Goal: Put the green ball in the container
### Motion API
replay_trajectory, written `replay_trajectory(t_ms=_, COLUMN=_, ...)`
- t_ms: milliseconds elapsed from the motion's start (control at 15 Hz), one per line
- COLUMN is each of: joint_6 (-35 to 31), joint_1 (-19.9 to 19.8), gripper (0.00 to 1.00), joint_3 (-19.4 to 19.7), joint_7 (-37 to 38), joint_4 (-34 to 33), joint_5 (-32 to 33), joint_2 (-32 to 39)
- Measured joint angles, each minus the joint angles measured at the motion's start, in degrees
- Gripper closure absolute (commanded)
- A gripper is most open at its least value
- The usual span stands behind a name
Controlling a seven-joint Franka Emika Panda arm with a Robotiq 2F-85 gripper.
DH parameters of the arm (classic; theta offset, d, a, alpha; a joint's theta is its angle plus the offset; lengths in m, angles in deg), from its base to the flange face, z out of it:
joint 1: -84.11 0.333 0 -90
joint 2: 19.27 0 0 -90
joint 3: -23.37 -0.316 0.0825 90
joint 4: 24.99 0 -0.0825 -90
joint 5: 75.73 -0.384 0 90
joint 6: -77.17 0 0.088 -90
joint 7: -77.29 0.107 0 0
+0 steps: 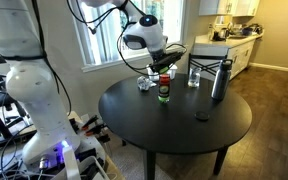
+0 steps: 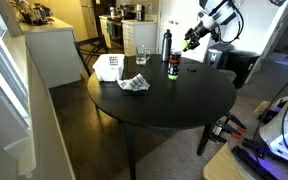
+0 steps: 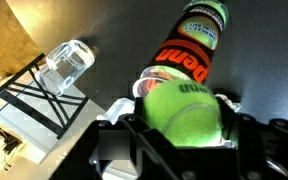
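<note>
My gripper is shut on the green ball, a bright yellow-green tennis ball that fills the jaws. In both exterior views the gripper hangs above the round black table with the ball in it. Just behind the ball in the wrist view a whitish, red-rimmed edge peeks out; it looks like the container, partly hidden by the ball. It sits at the near end of the black and red can. The can stands below the gripper.
A clear glass and a tall grey flask stand near the can. A crumpled cloth, a white box and a small dark disc also lie on the table.
</note>
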Motion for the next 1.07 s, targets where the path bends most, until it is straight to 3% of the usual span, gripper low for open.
replay_trajectory(t_ms=67, joint_6=0.0, joint_1=0.0, gripper=0.58, joint_3=0.0, joint_7=0.0, joint_4=0.0, joint_5=0.0, joint_2=0.0)
replay_trajectory(t_ms=800, joint_6=0.5, joint_1=0.0, gripper=0.58, joint_3=-0.2, joint_7=0.3, joint_4=-4.6, joint_5=-3.5, joint_2=2.0)
replay_trajectory(t_ms=1067, joint_6=5.0, joint_1=0.0, gripper=0.58, joint_3=-0.2, joint_7=1.6, joint_4=-5.6, joint_5=-4.1, joint_2=3.8)
